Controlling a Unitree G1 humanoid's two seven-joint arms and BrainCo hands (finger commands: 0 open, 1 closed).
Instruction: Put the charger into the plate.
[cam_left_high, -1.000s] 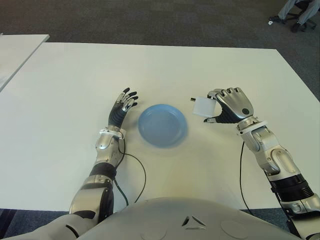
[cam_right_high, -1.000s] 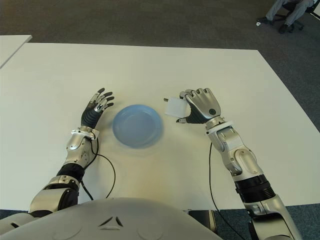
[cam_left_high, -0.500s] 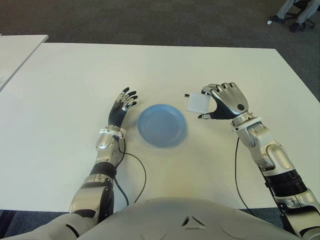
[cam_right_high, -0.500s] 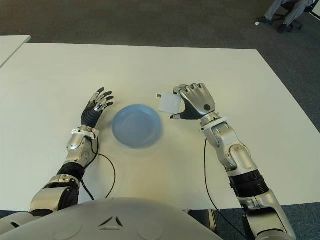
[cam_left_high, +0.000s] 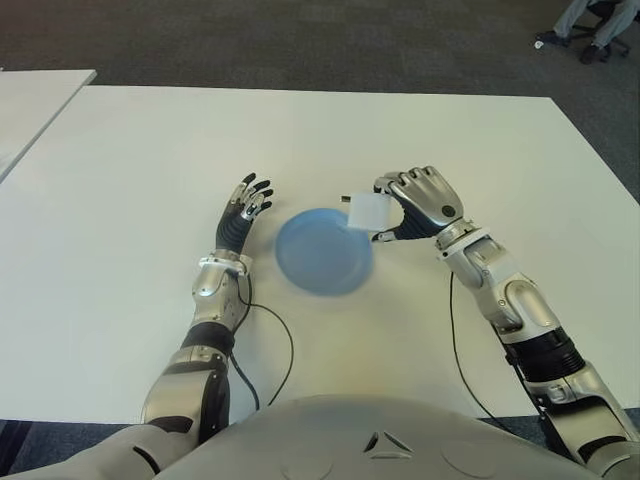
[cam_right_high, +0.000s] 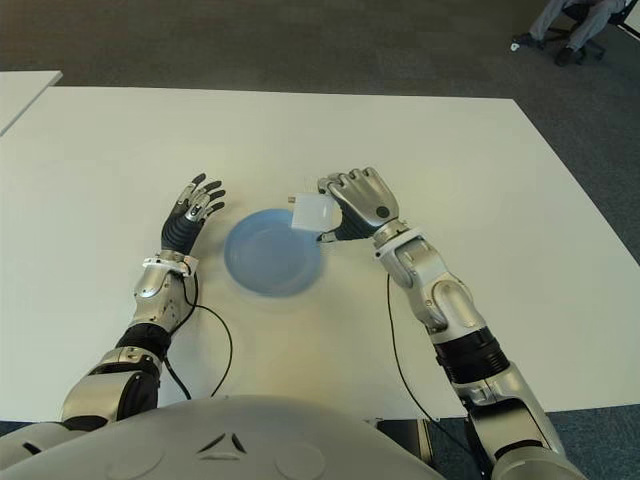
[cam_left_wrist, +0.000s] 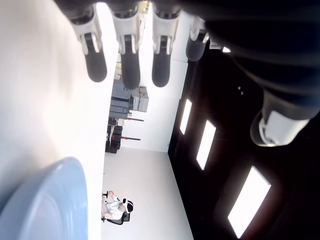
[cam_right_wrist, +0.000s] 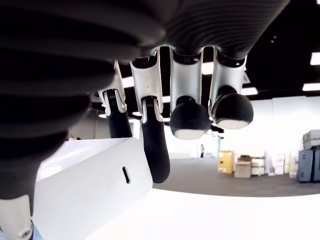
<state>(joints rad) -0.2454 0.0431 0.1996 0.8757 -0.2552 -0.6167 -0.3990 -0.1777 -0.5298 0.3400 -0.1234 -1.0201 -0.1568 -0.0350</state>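
Near the middle of the white table (cam_left_high: 130, 160), the left hand (cam_left_high: 244, 212) shows just left of the blue plate (cam_left_high: 318, 258), fingers spread and holding nothing. Over the plate's right rim, the right hand (cam_left_high: 415, 203) has its fingers clamped around the white charger (cam_left_high: 367, 212), which is held above the table, its metal prongs pointing left.

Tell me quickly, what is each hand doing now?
Left hand: open, empty, left of the plate.
Right hand: closed on the charger.
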